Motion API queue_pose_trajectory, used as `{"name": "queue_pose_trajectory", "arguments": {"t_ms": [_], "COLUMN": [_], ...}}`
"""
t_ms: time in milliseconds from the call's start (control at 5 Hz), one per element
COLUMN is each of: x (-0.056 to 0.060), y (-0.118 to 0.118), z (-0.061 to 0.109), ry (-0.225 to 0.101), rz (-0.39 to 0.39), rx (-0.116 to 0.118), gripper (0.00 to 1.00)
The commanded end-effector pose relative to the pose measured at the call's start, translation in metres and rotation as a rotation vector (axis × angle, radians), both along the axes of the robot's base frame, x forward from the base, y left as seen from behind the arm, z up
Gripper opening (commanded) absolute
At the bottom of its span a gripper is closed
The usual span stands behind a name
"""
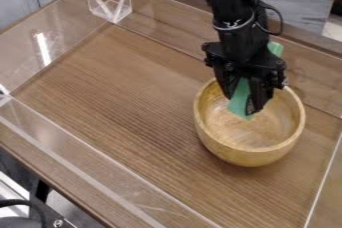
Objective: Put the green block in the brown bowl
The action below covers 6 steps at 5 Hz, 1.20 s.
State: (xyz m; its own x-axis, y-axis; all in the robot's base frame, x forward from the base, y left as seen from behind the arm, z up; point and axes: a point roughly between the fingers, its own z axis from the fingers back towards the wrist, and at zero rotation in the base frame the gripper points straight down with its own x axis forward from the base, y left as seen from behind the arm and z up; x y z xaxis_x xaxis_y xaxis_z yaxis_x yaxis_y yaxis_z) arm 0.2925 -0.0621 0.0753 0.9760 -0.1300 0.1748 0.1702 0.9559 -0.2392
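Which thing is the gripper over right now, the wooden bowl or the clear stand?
The brown bowl; the gripper holds the green block inside it, far from the clear stand.

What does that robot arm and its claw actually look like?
The arm is all black, built of chunky blocky segments with thin black cables looping along its side. It ends in a black gripper with two broad bent fingers. No markings are legible.

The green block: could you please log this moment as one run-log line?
gripper: shut on green block | block: tilted, over brown bowl, lower end inside | release: not yet done
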Motion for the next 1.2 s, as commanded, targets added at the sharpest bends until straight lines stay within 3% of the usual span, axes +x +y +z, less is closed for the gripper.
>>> {"name": "queue_pose_trajectory", "arguments": {"t_ms": [0,1000], "x": [0.0144,0.0134], "y": [-0.0046,-0.0081], "z": [0.0187,0.0189], "ry": [-0.07,-0.068], "rz": [-0.014,-0.036], "rx": [-0.01,-0.015], "gripper": [0.0,0.0]}}
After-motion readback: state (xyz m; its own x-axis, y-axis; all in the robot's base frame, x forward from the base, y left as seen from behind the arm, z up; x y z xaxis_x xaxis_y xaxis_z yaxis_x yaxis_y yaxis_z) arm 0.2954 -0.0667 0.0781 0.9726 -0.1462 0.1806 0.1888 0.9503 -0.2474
